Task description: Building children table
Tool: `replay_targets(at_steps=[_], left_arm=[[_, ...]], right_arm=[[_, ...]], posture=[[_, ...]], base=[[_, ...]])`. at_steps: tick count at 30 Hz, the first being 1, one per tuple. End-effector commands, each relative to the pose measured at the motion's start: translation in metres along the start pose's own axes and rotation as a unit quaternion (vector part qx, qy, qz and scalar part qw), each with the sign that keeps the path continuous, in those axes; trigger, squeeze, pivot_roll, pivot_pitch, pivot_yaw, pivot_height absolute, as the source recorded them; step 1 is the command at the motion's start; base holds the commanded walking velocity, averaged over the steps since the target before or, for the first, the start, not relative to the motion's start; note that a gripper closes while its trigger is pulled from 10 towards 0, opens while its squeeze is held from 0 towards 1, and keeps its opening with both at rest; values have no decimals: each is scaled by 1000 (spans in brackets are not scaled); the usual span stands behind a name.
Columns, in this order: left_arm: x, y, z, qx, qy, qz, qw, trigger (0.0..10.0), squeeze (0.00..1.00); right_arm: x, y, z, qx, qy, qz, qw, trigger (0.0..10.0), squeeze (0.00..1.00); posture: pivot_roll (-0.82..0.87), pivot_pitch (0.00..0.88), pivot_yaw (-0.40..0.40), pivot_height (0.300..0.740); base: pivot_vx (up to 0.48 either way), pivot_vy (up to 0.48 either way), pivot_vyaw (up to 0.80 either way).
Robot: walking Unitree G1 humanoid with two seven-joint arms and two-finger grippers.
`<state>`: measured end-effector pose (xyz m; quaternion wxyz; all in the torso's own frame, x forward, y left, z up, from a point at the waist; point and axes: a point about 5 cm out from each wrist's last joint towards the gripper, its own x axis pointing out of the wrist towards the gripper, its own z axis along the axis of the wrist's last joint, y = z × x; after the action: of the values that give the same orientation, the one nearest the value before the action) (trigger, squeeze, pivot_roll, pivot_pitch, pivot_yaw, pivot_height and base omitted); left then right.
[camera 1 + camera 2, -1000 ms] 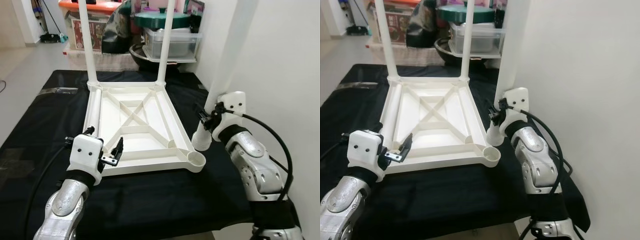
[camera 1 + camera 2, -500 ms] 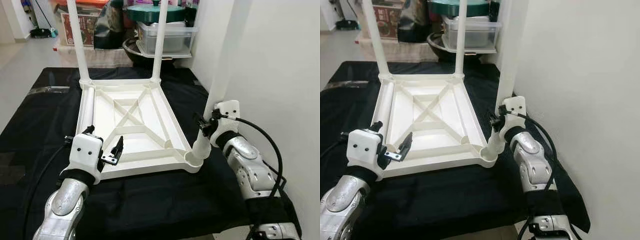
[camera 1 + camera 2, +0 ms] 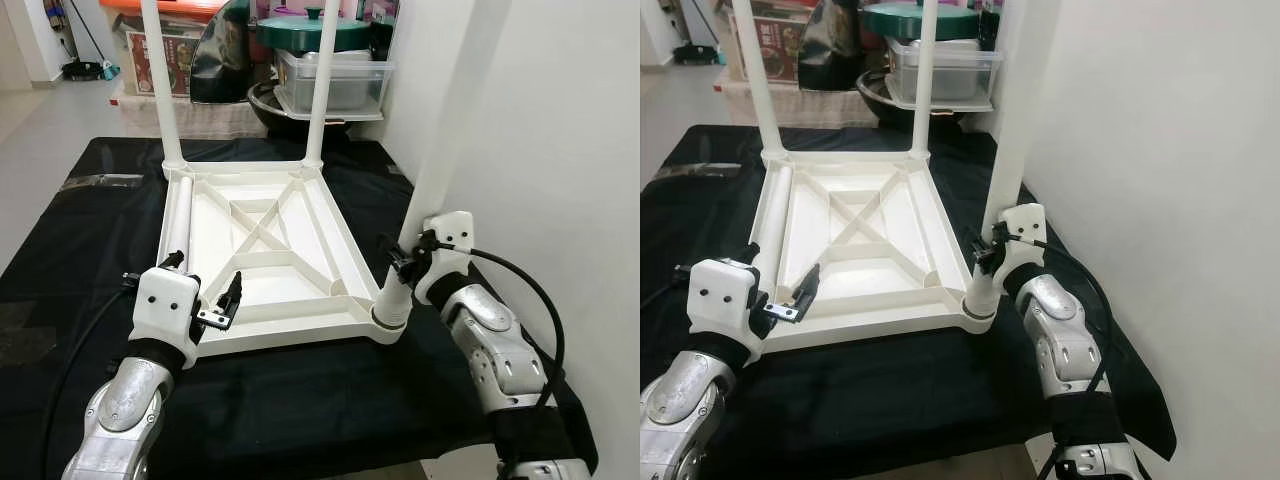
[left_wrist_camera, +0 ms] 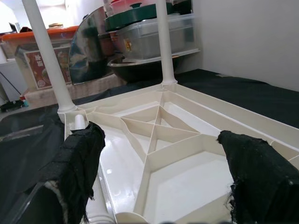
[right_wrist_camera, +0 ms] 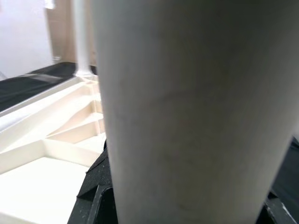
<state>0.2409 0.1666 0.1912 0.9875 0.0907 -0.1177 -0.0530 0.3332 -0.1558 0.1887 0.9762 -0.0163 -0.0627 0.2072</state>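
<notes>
Here right gripper [image 3: 400,262] jaws pinch leg [image 3: 425,200] seated in tabletop [image 3: 265,255] corner; left gripper [image 3: 205,292] jaws spread.

White wall [image 3: 560,120] right; grey floor [image 3: 60,130]; storage boxes [image 3: 335,80] behind black-covered table [image 3: 300,400].

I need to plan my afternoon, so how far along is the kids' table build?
Done: two legs stand in the far corners of the upturned tabletop. In hand: the right gripper holds a third leg in the near right socket. Left: the fourth leg lies along the tabletop's left edge, near the open left gripper.
</notes>
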Motion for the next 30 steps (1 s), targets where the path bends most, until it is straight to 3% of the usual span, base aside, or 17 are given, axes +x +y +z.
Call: replay_targets(at_steps=[1,7,12,14,16,18,21,30], left_arm=[[2,-1,-2,-1,0,-8,1000,10000,0],[1,1,-1,3,1,-4,1000,10000,0],[-2,3,-2,8,3,-1,1000,10000,0],[-3,5,-2,6,5,2,1000,10000,0],[-3,5,-2,6,5,2,1000,10000,0],[-4,6,-2,4,7,5,1000,10000,0],[-6,8,-2,4,9,7,1000,10000,0],[-6,7,-4,1,15,8,1000,10000,0]], right_arm=[[0,13,-17,-7,16,62,998,10000,0],[2,26,-29,-28,32,125,991,10000,0],[1,32,-39,-13,44,169,984,10000,0],[0,32,-43,30,54,188,980,10000,0],[0,32,-43,30,54,188,980,10000,0],[-1,30,-46,84,60,202,974,10000,0],[-3,30,-48,124,55,211,968,10000,0],[-11,38,-58,153,47,206,965,10000,0]], posture=[[108,0,-122,740],[132,0,-139,740],[148,0,-149,740],[158,0,-155,740],[158,0,-155,740],[164,0,-159,740],[170,0,-160,740],[165,0,-151,740]], base=[[0,0,0],[0,0,0],[0,0,0],[0,0,0],[0,0,0],[0,0,0],[0,0,0],[0,0,0]])
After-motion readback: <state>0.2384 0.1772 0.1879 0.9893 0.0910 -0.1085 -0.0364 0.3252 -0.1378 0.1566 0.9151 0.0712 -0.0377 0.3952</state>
